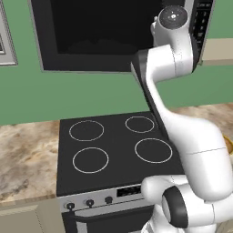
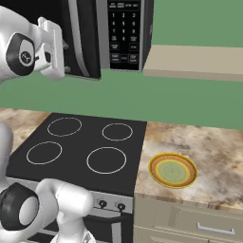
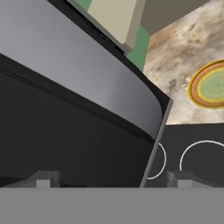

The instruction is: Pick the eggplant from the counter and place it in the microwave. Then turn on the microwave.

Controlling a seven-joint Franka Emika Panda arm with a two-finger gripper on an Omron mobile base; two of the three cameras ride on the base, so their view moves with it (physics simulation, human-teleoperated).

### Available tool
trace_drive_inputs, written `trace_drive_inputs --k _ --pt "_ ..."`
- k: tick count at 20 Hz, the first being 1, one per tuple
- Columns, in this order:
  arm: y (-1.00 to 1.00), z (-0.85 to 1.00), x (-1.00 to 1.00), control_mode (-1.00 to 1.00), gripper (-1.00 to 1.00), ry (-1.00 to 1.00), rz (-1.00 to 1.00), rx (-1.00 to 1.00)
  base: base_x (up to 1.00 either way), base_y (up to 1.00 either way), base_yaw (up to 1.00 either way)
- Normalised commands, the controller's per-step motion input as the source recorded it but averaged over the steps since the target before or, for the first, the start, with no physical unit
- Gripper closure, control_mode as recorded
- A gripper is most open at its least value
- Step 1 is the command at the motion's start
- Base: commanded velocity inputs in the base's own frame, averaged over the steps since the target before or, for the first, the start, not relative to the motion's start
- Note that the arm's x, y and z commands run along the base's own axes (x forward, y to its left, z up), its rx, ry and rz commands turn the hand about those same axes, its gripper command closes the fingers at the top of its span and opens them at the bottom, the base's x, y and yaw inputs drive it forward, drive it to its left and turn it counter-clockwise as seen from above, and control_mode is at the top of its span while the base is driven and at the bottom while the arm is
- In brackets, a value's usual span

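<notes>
Pincer stands spread wide and holds nothing, its tips close against the swung-out door of the microwave. The step looks like shutting that door: press flat near its free edge and follow its arc towards the keypad. The eggplant cannot be made out; the dark cavity may hide it

Marbled beige-brown counter flanks a black stove; a yellow-rimmed green plate lies on its right stretch.
</notes>
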Motion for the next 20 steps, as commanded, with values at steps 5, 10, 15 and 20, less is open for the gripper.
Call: trace_drive_inputs --k 5,10,15,20 --pt "-0.16 0.0 0.53 -1.0 -1.0 0.0 0.0 0.0 0.0 0.0 0.0" --pt "-0.14 0.0 0.48 -1.0 -1.0 0.0 0.0 0.0 0.0 0.0 0.0" --pt "-0.11 0.0 0.49 -1.0 -1.0 0.0 0.0 0.0 0.0 0.0 0.0" --pt "-0.09 0.0 0.5 -1.0 -1.0 0.0 0.0 0.0 0.0 0.0 0.0"
